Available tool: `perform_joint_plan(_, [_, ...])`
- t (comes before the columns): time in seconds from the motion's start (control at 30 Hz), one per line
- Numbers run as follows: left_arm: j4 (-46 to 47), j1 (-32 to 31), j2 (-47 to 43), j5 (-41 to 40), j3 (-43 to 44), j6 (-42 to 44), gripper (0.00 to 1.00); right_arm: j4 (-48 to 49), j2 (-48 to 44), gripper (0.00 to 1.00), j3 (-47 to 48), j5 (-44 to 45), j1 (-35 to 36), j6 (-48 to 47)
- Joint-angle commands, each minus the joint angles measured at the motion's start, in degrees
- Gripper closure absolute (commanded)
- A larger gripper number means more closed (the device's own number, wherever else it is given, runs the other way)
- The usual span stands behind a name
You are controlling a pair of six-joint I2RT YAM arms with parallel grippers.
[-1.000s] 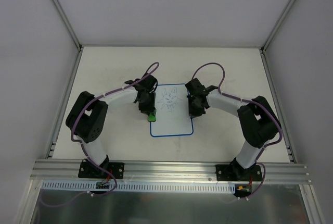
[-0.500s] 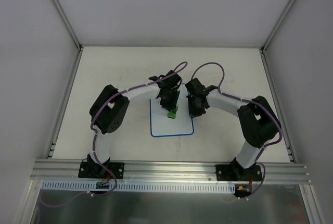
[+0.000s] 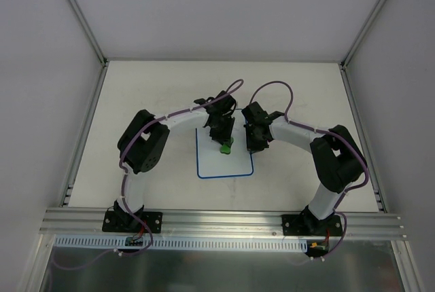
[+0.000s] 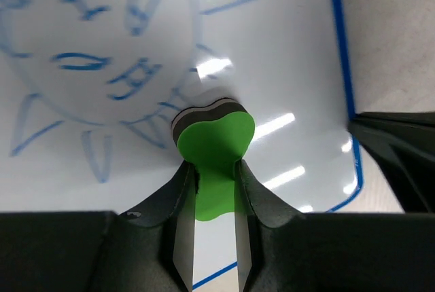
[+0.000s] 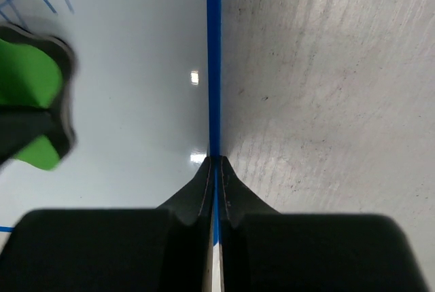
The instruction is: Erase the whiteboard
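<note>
Small white blue-rimmed whiteboard [image 3: 224, 164] had blue doodles; left gripper [image 4: 216, 171] pinched a green bone-shaped block [image 4: 214, 139], right gripper [image 5: 215, 164] pressed together.

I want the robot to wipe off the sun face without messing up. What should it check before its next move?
1. The left jaws grip the green eraser: ok.
2. Eraser pressed flat on the whiteboard: cannot tell.
3. The right jaws shut, tips at the board's blue rim: ok.
4. The blue drawing wiped off: not ok, lines show beside the eraser.
5. Gap between the two arms: ok, close but apart.
</note>
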Motion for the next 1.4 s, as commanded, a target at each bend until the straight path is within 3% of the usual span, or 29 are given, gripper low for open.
perform_joint_plan(0.0, [-6.5, 5.3, -0.6, -10.8, -3.6, 0.5, 1.0, -3.5, 1.9, 1.0, -1.1, 5.3, 0.0, -1.0])
perform_joint_plan(0.3, [-9.1, 14.6, -1.2, -13.4, -4.9, 2.1, 1.0, -4.7, 2.1, 1.0, -0.3, 7.1, 0.0, -1.4])
perform_joint_plan(0.67, [-9.2, 15.1, -0.6, -9.1, 1.5, 4.1, 1.0, -4.7, 2.1, 1.0, 0.6, 6.2, 0.0, -1.9])
perform_joint_plan(1.13, [-9.3, 5.2, 7.4, -1.2, 11.4, 4.9, 1.0, -4.8, 2.5, 1.0, 1.8, 5.3, 0.1, -3.1])
perform_joint_plan(1.37, [-9.6, 3.9, 8.7, -3.6, 13.5, 4.6, 1.0, -4.8, 2.3, 1.0, 1.8, 4.6, 0.1, -3.3])
